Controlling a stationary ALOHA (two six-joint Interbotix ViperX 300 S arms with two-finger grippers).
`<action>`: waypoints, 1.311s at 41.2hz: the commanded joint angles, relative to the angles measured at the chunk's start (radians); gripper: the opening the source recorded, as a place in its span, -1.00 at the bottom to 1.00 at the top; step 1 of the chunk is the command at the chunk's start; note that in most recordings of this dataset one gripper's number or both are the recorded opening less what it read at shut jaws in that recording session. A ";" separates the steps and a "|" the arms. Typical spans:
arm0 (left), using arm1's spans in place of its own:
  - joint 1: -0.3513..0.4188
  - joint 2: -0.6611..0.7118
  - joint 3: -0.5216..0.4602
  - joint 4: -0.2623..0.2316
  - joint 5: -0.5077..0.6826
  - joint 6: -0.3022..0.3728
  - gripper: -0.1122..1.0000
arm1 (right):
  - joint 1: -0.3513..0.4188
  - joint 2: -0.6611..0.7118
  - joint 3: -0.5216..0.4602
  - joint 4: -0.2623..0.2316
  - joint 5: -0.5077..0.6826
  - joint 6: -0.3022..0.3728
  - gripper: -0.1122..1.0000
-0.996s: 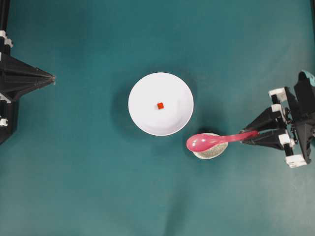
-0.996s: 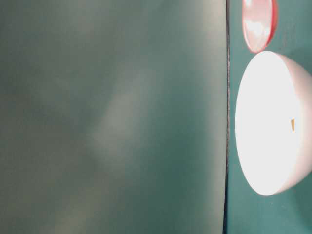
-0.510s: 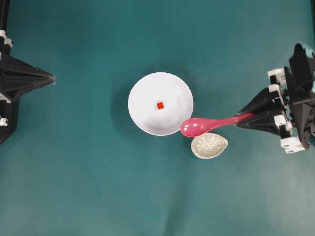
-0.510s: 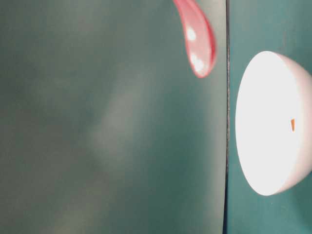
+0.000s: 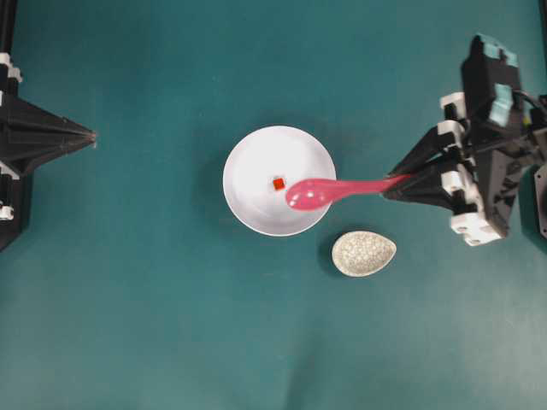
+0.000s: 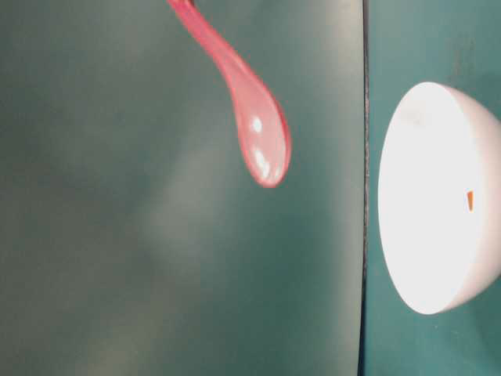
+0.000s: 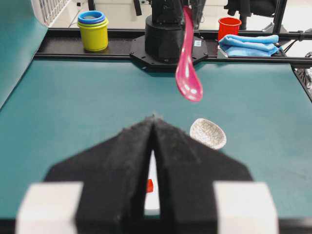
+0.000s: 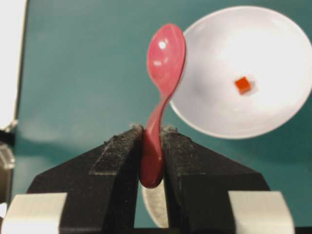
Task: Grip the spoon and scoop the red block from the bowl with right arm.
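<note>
The right gripper (image 5: 395, 183) is clamped on the handle of the pink spoon (image 5: 329, 190), both fingers pressed against it. The spoon hangs in the air over the white bowl (image 5: 248, 201), its scoop well higher than the red block (image 5: 279, 183), which lies on the bowl's floor. The speckled dish (image 5: 364, 253) sits near the bowl. The left gripper (image 5: 89, 135) is well apart, fingers together. No writing can be read anywhere.
</note>
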 commanded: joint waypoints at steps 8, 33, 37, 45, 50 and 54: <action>0.003 0.003 -0.031 0.003 0.026 -0.002 -0.79 | -0.014 0.052 -0.080 0.002 0.011 0.003 -0.55; 0.003 -0.014 -0.034 0.003 0.043 -0.003 -0.79 | 0.066 -0.052 0.104 0.006 0.115 0.173 -0.55; 0.003 -0.012 -0.034 0.003 0.043 -0.003 -0.79 | 0.086 -0.029 0.141 0.006 0.084 0.181 -0.55; 0.003 -0.014 -0.034 0.003 0.043 -0.003 -0.79 | 0.117 0.034 0.186 0.006 0.028 0.181 -0.55; 0.003 -0.014 -0.034 0.003 0.043 -0.003 -0.79 | 0.127 0.071 0.206 0.006 -0.008 0.181 -0.55; 0.003 -0.012 -0.034 0.003 0.043 -0.005 -0.79 | 0.129 0.092 0.215 0.005 -0.032 0.181 -0.55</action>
